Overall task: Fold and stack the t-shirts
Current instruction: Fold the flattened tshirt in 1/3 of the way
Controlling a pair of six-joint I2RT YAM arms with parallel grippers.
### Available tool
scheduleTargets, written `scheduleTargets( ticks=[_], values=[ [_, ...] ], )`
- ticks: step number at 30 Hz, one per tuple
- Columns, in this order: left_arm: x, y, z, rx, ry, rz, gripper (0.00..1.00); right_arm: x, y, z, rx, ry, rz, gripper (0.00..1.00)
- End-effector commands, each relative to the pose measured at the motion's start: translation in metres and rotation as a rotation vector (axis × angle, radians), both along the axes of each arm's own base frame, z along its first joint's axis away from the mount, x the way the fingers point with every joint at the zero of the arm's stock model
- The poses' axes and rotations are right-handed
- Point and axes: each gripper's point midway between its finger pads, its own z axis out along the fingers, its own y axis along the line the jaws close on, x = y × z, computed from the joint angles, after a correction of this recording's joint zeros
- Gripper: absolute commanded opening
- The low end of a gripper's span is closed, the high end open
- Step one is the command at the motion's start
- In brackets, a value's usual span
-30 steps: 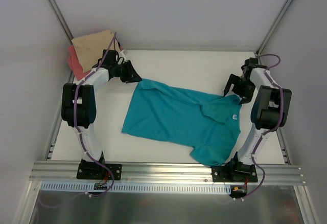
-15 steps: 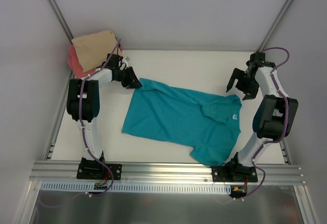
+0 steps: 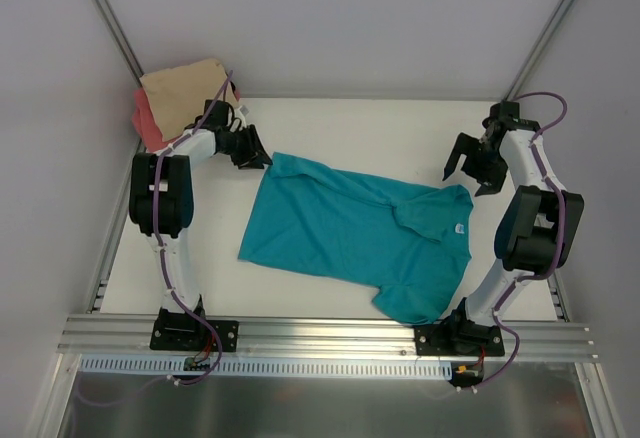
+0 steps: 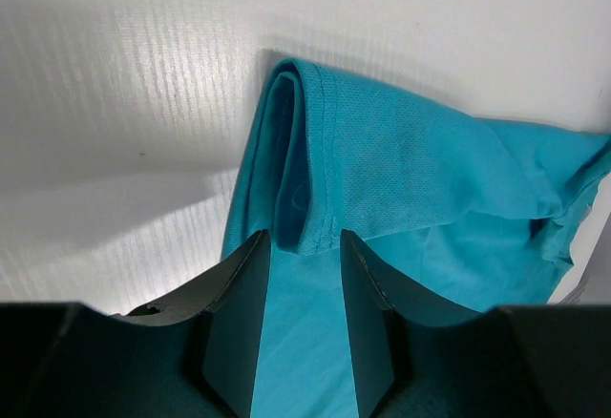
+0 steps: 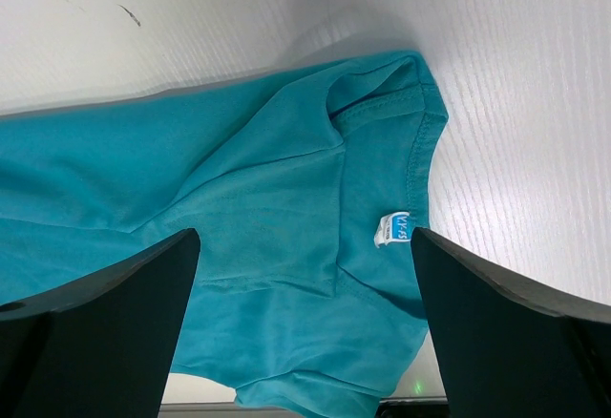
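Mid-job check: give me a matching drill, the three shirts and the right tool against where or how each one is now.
Things:
1. teal shirt
2. tan shirt
3. pink shirt
4. right tool

Places or states:
A. bottom of the far-left pile
B. open, holding nothing
C. in the middle, partly folded
D. top of the far-left pile

Pairs: 1-C, 2-D, 3-A, 4-B
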Motion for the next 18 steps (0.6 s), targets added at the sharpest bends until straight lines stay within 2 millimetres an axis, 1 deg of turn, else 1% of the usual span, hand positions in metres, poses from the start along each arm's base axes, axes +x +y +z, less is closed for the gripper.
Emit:
scheduleTargets(
  ticks=[1, 8, 18],
  values=[
    [0.009, 0.007, 0.011, 0.017, -0.04, -0.005, 0.37, 0.001, -0.003, 0.025, -0.005, -0.056, -0.005, 0.99],
    [0.011, 0.001, 0.003, -0.026, -0.02, -0.001, 0.37, 0.002, -0.005, 0.027, -0.002, -0.061, -0.013, 0.99],
    [0.01, -0.007, -0.002, -0.073, -0.001, -0.009, 0.36, 0.002, -0.005, 0.028, 0.006, -0.063, -0.022, 1.0]
  ],
)
